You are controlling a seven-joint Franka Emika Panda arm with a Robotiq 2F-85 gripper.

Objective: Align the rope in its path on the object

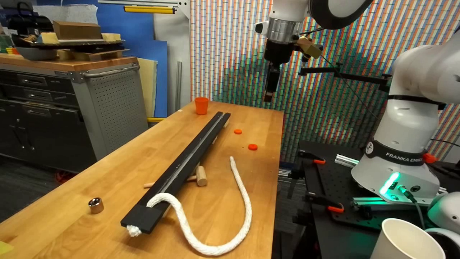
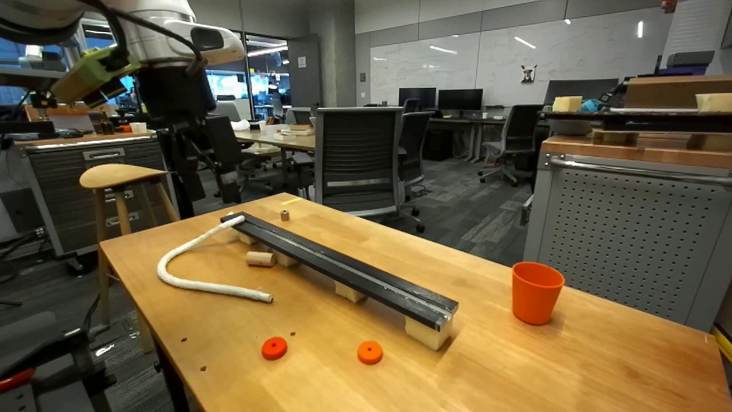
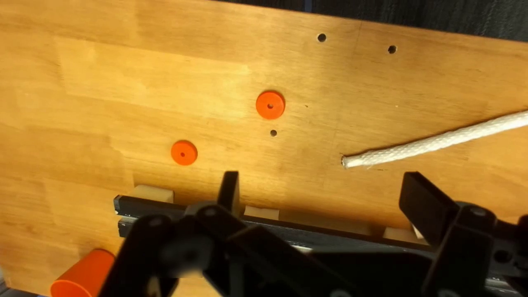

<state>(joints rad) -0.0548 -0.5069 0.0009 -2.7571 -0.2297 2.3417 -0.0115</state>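
White braided rope lies centre right; at bottom, a spread black gripper half-hides a grooved black bar.

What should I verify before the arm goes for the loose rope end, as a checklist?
1. Hand open with nothing gripped: ok.
2. Loose rope end in sight: ok, in the wrist view it lies on the table.
3. Hand down at that end: not ok, it hangs above the table.
4. Rope in the groove: not ok, most of it curves over the table beside the black bar.
5. Frayed end held firmly at the bar's end: cannot tell, it just pokes out there.
6. Bar fixed to its blocks: cannot tell, it rests on them.
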